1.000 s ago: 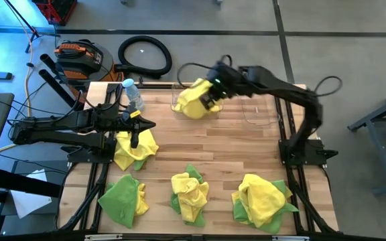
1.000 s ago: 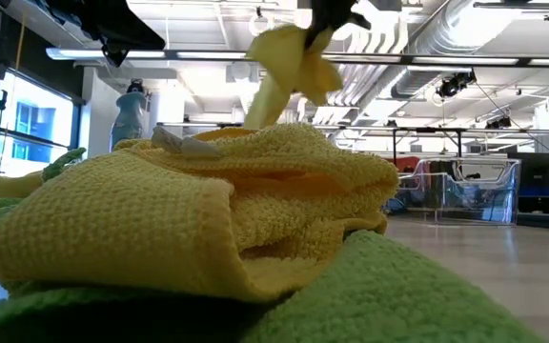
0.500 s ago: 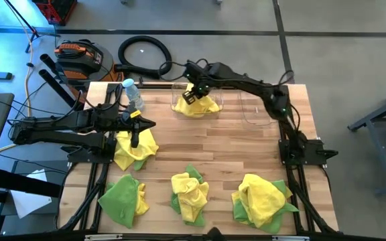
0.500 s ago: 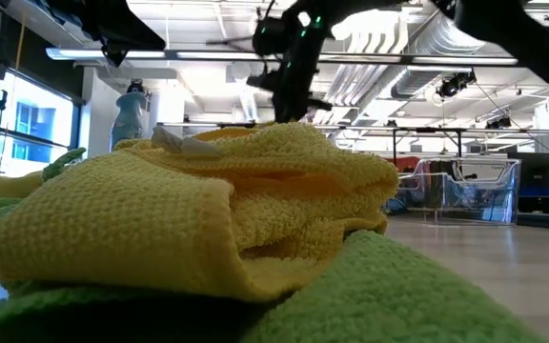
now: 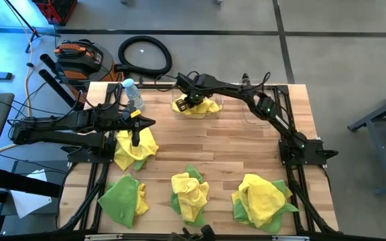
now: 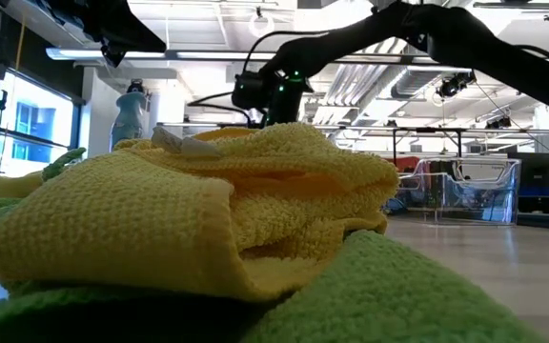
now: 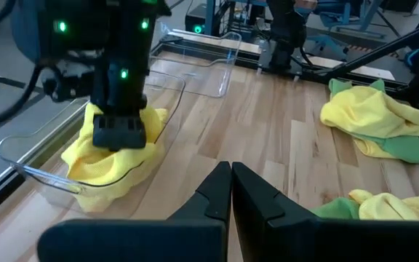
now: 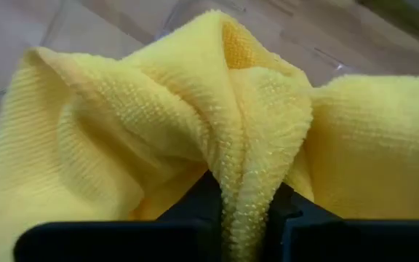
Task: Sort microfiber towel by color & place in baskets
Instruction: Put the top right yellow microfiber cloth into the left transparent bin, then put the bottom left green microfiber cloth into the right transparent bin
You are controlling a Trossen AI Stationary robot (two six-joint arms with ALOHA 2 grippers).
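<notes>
Yellow microfiber towel (image 5: 196, 106) sits bunched inside the wider clear basket (image 5: 177, 107), at the far edge of the surface (image 5: 220, 144) from the remaining piles. My right hand (image 5: 191, 100) is down in that basket with its fingers pinching a raised fold of the cloth. I judge the towel light, soft and limp: it will sag and drape, and its loops may cling to my pads when I let go. A pinch on a raised ridge is the best hold. My left hand (image 7: 230, 191), fingers pressed together, hovers over the yellow towel (image 5: 135, 147) nearer than the basket.
</notes>
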